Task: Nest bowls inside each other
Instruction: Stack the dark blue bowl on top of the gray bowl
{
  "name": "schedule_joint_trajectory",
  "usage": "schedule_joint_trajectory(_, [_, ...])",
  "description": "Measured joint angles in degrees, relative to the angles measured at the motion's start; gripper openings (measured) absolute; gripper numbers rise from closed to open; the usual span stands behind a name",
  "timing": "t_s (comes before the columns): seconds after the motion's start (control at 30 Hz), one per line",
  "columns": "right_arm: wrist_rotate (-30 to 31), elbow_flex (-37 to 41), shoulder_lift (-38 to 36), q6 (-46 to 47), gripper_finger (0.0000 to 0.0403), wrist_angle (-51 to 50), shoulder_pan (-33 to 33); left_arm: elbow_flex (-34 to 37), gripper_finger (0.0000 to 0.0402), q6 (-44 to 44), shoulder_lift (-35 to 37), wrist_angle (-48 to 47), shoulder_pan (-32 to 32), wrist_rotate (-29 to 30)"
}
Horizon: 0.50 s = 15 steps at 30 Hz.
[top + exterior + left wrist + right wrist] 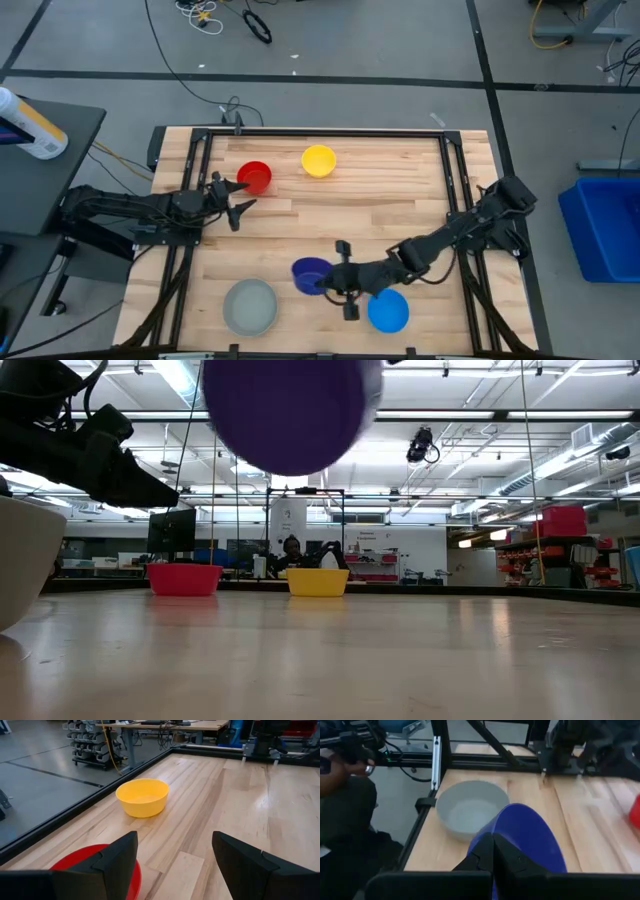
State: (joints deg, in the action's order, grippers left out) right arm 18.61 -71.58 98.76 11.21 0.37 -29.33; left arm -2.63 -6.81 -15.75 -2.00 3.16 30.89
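Wooden table (400, 200): right end effector (335, 285) pinches the dark blue bowl (308, 273) aloft; left end effector (232, 195) gapes beside the red bowl (255, 177)

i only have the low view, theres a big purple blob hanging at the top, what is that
Observer: It's the dark blue bowl, pinched by its rim in the shut right hand and lifted off the table.
Operator: whats under or near it
Observer: The grey bowl sits just beside it, empty, near the table's front edge; the light blue bowl is on the other side.
Operator: and the left hand, doing anything
Observer: The left hand is open beside the red bowl, holding nothing; the yellow bowl stands apart further along.
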Motion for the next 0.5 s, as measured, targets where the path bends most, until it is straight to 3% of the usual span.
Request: schedule_joint_trajectory(0.5, [-11.86, -27.07, 18.72, -12.63, 0.0, -0.8, 3.2, 0.04, 0.0263, 0.15, 0.0, 0.26, 0.0, 1.08])
